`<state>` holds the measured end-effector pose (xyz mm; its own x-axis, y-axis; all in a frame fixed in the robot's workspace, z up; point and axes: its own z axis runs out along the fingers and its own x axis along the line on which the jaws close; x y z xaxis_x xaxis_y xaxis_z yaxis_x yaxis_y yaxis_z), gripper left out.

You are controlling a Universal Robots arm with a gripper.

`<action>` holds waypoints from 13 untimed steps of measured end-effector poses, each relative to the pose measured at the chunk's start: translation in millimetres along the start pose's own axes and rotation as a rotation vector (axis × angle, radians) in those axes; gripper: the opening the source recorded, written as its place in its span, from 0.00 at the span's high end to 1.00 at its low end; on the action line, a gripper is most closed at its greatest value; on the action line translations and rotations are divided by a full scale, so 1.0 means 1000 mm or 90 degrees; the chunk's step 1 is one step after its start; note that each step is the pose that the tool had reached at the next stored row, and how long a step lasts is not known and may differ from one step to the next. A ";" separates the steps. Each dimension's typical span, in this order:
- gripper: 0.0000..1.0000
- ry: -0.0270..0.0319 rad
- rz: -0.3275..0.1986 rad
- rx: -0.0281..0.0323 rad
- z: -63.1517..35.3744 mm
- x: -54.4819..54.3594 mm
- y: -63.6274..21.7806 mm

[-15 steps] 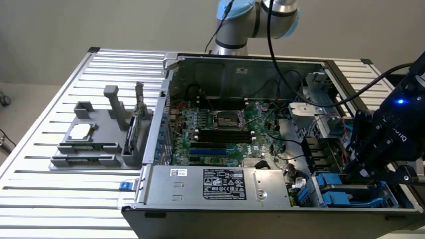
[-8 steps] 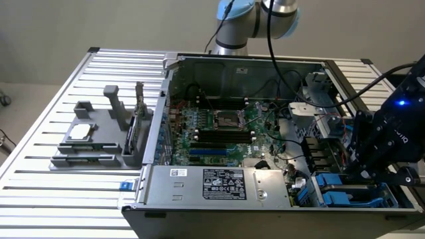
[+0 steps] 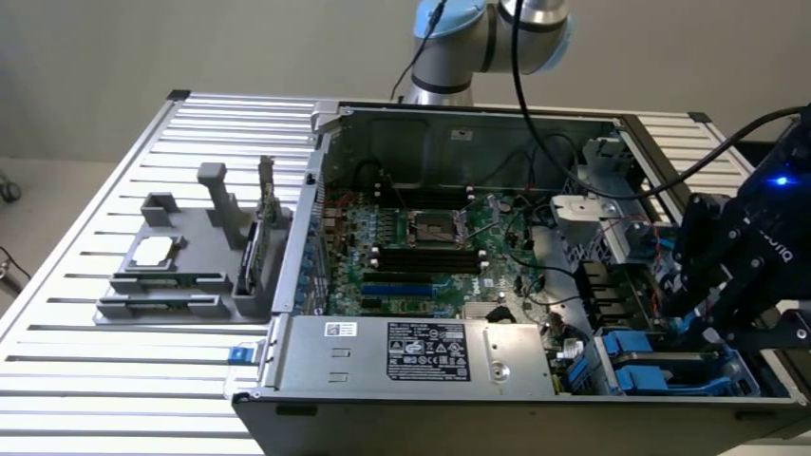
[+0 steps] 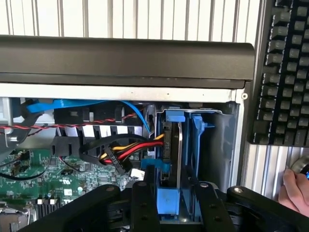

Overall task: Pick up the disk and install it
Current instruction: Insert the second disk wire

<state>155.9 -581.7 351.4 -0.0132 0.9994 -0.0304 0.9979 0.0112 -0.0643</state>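
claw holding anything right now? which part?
Cannot tell for sure. The claw straddles the near blue-framed end of the disk, which sits upright in the drive bay; whether its fingers press on it isn't clear.

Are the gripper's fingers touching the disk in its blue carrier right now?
Cannot tell. In the wrist view the fingers flank the disk seated in the drive bay, but no contact or gap shows plainly.
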 end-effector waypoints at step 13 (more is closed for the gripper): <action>0.66 0.0018 -0.001 0.0000 -0.0030 0.004 -0.0336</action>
<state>122.5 -578.5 356.4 -0.0141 0.9995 -0.0276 0.9979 0.0123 -0.0642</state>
